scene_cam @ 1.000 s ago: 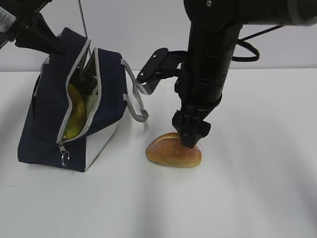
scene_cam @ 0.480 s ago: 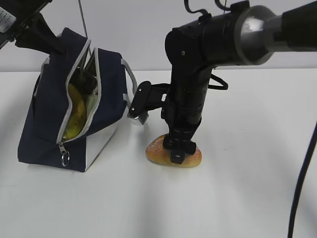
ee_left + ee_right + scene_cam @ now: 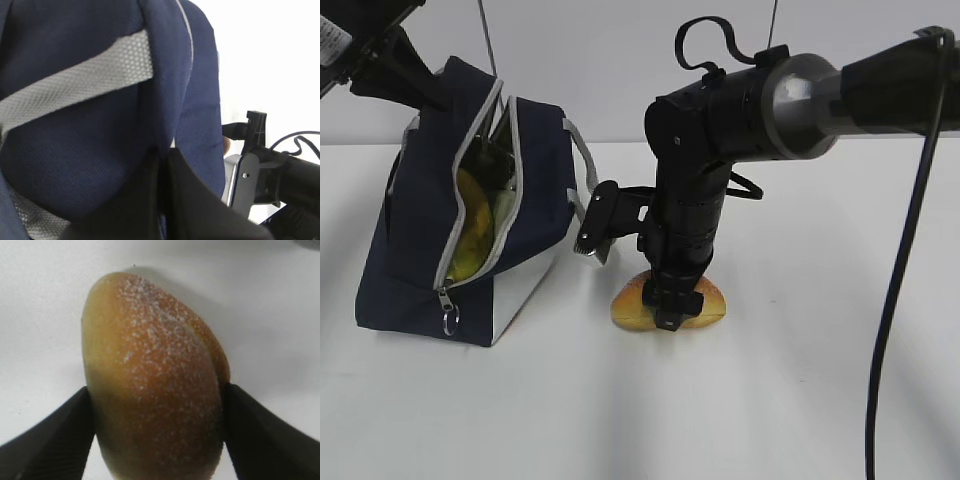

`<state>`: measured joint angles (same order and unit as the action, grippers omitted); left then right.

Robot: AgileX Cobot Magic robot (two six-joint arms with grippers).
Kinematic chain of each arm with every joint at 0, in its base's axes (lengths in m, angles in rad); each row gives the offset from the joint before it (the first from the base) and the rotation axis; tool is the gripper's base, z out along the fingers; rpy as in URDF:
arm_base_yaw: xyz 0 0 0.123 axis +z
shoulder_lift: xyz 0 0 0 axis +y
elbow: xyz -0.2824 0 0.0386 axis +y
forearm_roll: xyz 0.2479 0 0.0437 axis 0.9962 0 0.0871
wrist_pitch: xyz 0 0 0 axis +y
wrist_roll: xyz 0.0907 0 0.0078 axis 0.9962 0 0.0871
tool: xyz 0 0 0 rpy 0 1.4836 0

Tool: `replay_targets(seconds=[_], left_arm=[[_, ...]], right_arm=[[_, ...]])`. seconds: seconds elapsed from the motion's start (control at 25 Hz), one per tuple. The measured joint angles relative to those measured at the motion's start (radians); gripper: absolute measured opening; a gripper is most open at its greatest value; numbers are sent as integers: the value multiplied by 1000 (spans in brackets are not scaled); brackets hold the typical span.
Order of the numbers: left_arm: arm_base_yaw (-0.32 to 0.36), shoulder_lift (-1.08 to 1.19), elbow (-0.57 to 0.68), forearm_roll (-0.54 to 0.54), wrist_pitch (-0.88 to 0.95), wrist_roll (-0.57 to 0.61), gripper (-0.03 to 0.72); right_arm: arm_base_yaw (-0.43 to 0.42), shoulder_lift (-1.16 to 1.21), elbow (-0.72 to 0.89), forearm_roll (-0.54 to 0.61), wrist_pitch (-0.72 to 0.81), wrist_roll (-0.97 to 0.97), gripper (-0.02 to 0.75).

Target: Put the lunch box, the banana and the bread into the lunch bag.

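At nine o'clock on the table (image 3: 800, 400) stands the lunch bag (image 3: 415, 260), unzipped, with the banana (image 3: 470, 245) showing yellow inside. The left gripper (image 3: 165, 200) is clamped on the bag's fabric at its upper edge. Toward three o'clock of the bag, the bread (image 3: 155, 385) lies on the table; the right gripper (image 3: 670, 308) straddles it, fingers (image 3: 260, 435) pressing both flanks.

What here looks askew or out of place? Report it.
Only the lunch bag stands out: it leans over with its zipper gaping, its fabric pinched in the left pincer, and the banana shows inside. The right pincer squarely brackets the bread. Nothing is spilled or damaged.
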<state>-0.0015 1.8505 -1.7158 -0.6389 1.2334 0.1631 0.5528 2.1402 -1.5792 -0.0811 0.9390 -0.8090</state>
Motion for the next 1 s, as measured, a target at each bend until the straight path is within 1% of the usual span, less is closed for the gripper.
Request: replay_targets(seconds=[0.24, 0.36, 0.56, 0.72, 0.88, 1.0], left_arm=[[0, 0, 0, 0, 0, 0, 1], [0, 0, 0, 0, 0, 0, 1], [0, 0, 0, 0, 0, 0, 1], [0, 0, 0, 0, 0, 0, 1], [0, 0, 0, 0, 0, 0, 1], [0, 0, 0, -4, 0, 0, 1]], right_arm=[[0, 7, -28, 2, 33, -2, 388], [0, 13, -59, 13, 104, 0, 355], [0, -4, -93, 15, 186, 4, 344], [0, -91, -93, -13, 236, 16, 342], [0, -220, -94, -17, 239, 51, 342], [0, -295, -94, -15, 201, 160, 342]])
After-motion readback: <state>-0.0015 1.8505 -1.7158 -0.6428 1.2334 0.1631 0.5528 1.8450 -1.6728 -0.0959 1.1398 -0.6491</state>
